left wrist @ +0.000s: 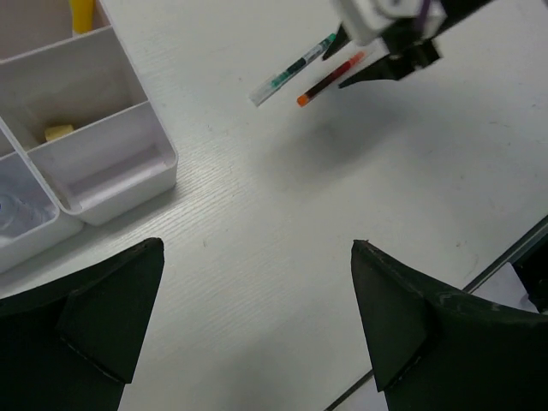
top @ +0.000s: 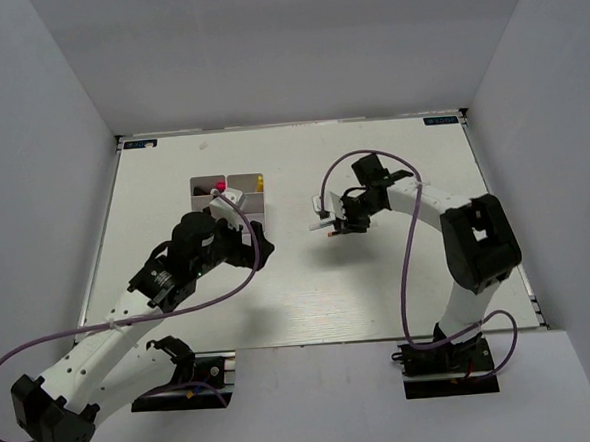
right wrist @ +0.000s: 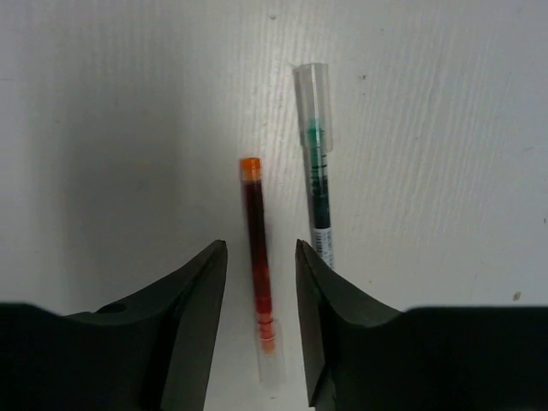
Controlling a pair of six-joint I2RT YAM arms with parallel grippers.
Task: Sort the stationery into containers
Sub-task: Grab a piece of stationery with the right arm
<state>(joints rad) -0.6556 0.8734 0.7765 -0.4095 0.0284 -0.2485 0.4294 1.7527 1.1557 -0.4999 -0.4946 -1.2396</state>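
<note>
One red pen (right wrist: 259, 265), one green pen (right wrist: 317, 167) — two boxes (left wrist: 120, 188).

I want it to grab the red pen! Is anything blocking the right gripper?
Nothing visible does. The red pen lies between the open fingers of the right gripper. The green pen lies just outside one finger.

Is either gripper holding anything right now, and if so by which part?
Nothing is held. The left gripper is open. The right gripper straddles the red pen toward its clear end, gaps showing on both sides; the green pen lies outside.
</note>
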